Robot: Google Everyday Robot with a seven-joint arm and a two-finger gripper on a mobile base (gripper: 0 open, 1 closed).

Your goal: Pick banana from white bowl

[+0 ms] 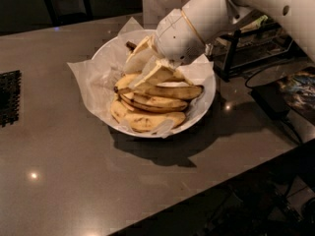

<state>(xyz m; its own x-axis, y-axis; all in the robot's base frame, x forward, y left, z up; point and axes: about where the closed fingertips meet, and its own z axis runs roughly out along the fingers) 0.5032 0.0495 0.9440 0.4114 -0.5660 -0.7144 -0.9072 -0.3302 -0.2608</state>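
the gripper [131,77] reaches from the far right into the white bowl [199,117] on the counter [74,181] — jaws closed — tips at the left end of the banana [167,90] lying atop the other bananas [147,121].

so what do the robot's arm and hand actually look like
The arm is a thick, smooth white tube with small dark dots on its shell, ending in a rounded white wrist section ringed by a thin tan band. The cream, wedge-shaped hand sits over the large round white bowl.
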